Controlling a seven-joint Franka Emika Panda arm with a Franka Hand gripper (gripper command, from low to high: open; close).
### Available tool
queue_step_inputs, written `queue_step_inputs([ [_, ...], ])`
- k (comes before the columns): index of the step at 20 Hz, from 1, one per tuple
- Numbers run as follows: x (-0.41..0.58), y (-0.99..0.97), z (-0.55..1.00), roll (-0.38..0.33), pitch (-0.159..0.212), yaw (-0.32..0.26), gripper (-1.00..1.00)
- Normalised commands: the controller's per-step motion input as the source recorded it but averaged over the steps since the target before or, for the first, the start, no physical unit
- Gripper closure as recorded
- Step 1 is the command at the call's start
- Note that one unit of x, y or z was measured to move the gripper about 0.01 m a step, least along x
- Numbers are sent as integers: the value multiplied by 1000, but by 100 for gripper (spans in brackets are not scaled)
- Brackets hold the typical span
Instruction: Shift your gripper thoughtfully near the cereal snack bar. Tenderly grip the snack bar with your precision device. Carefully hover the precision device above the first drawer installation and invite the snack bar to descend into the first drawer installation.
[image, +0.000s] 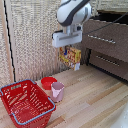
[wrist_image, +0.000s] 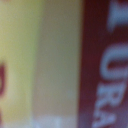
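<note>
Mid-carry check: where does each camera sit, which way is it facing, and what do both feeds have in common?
Exterior view: off the arm, facing the wooden table, dresser and top drawer; shows the white arm and claw holding the cereal snack bar aloft.
Wrist view: on the wrist, pressed against the carton's print; no claw visible.
Shared: only the snack bar.

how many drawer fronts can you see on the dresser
2. The top drawer sits at the exterior view's upper right, level with the gripper holding the cereal snack bar. The lower drawer is directly beneath it. More may lie outside the frame.
</note>
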Motion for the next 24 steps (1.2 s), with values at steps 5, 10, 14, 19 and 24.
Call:
queue_step_inputs([
  [5,466,2,955,-68,77,0,100],
  [10,477,17,1000,-75,43,-30,100],
  [14,436,4,996,-76,64,-42,100],
  [19,510,4,997,-68,61,-59,100],
  [24,458,-119,969,-71,58,-5,100],
])
